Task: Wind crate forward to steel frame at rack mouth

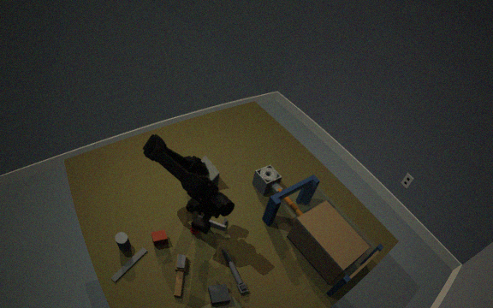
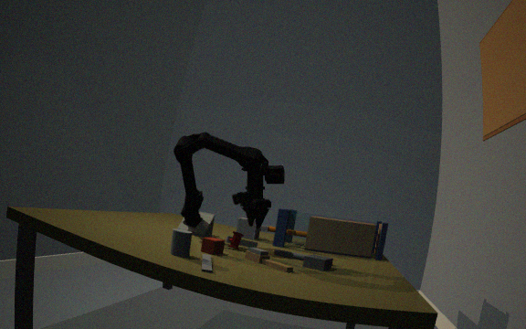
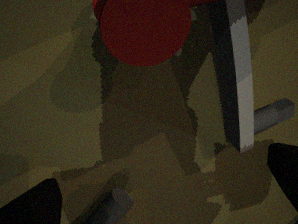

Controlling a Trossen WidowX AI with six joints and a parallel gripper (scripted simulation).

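Note:
The tan crate (image 1: 331,234) (image 2: 341,235) sits flat in the guard cubby, with a gap between its front and the blue steel frame (image 1: 294,187) (image 2: 278,228). An orange strap (image 1: 291,206) (image 2: 297,233) runs from it through the frame to the grey winch (image 1: 267,180) (image 2: 245,228), which has a round hole on top. The winch handle lies on the bench: a pale crank bar (image 1: 217,224) (image 3: 243,85), a red knob (image 1: 194,230) (image 2: 236,240) (image 3: 145,32) and a square-ended key (image 3: 275,115). My gripper (image 2: 256,225) (image 3: 169,175) is open and empty, pointing down above the handle.
A red block (image 1: 159,238) (image 2: 213,246), grey cylinder (image 1: 122,241) (image 2: 181,242), flat bar (image 1: 129,265), hammer-like tool (image 1: 179,282), long dark wrench (image 1: 234,270) and dark block (image 1: 219,294) (image 2: 318,262) lie around the handle. A pale wedge block (image 1: 210,170) stands by the arm's base.

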